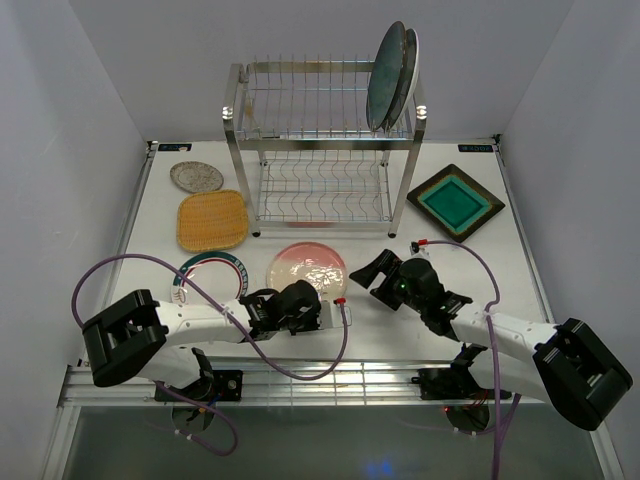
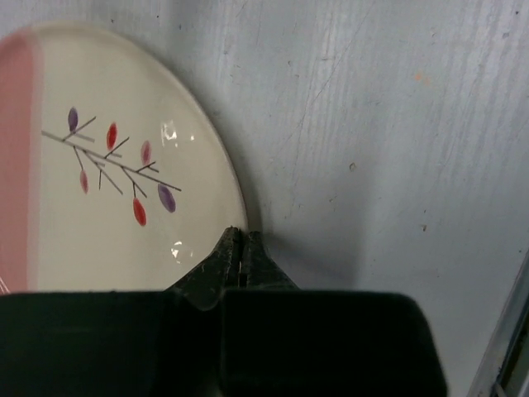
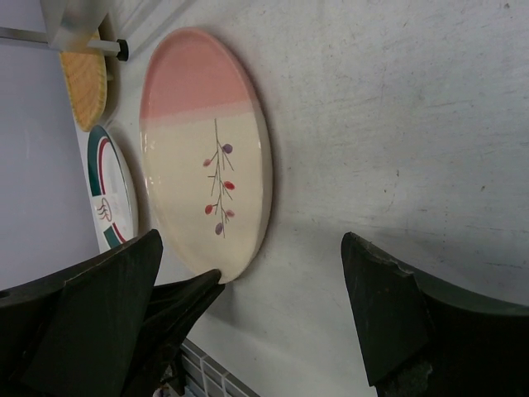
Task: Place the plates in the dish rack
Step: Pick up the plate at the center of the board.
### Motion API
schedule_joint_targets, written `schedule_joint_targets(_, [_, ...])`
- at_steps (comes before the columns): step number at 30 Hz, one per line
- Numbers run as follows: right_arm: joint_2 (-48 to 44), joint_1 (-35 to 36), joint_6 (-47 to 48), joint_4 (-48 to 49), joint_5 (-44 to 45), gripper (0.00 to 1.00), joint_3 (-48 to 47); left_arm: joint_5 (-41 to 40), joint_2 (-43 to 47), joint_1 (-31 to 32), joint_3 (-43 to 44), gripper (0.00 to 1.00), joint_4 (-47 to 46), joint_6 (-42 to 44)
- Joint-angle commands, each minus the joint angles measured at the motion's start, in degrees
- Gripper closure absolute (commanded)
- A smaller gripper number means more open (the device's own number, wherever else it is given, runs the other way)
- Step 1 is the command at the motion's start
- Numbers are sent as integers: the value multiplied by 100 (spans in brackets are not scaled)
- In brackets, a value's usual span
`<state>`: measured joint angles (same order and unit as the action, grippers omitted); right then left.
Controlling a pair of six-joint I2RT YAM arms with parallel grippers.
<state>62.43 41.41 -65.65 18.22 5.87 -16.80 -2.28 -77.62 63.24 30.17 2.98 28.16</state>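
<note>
The pink-cream plate (image 1: 306, 266) lies flat on the table in front of the dish rack (image 1: 325, 150). My left gripper (image 1: 303, 292) is shut, its tips (image 2: 240, 241) touching the plate's near rim (image 2: 124, 190). My right gripper (image 1: 364, 279) is open and empty just right of the plate (image 3: 202, 149), with bare table between its fingers (image 3: 384, 314). A dark blue-grey plate (image 1: 384, 80) and a blue-patterned-rim plate (image 1: 409, 68) stand upright in the rack's top tier at the right.
A small silver-grey plate (image 1: 196, 177), a yellow woven square plate (image 1: 212, 220) and a green-rimmed white plate (image 1: 205, 268) lie left of the rack. A brown square plate with a teal centre (image 1: 456, 201) lies to its right. White walls enclose the table.
</note>
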Motion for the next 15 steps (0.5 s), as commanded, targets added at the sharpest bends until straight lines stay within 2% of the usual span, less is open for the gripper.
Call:
schedule_joint_targets(1, [85, 60, -45, 182, 29, 6, -245, 220, -130, 30, -47, 100, 554, 49])
schedule_joint_targets(15, [761, 271, -220, 577, -253, 5, -359, 202, 151, 57, -38, 100, 475, -74])
